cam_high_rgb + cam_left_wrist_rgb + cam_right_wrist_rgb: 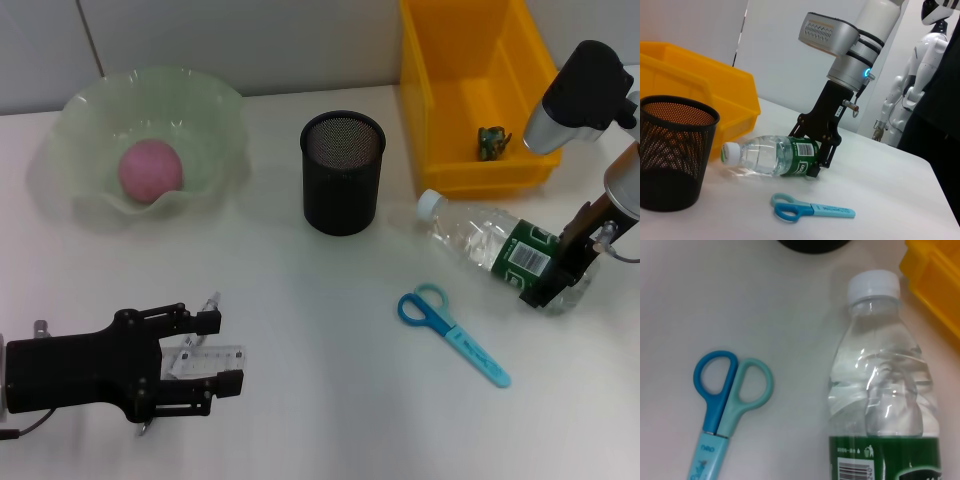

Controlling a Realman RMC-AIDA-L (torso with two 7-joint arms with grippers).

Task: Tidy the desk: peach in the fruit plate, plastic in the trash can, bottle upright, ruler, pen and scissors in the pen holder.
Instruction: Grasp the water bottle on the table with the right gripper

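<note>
The clear water bottle [475, 235] lies on its side with its white cap toward the black mesh pen holder [342, 172]. My right gripper [555, 275] is shut on its green-label end; the left wrist view shows the black fingers [822, 152] clasping the bottle [765, 157]. The blue scissors [450, 333] lie flat in front of the bottle. My left gripper [220, 352] is open at the front left, with a clear ruler [200, 360] lying on the table between its fingers. The pink peach [151, 170] sits in the green fruit plate [210, 100]. A pen lies with the ruler.
A yellow bin [420, 100] at the back right holds a small green piece of plastic [490, 140]. It stands close behind the bottle. A white humanoid robot [910, 75] stands beyond the table's far edge.
</note>
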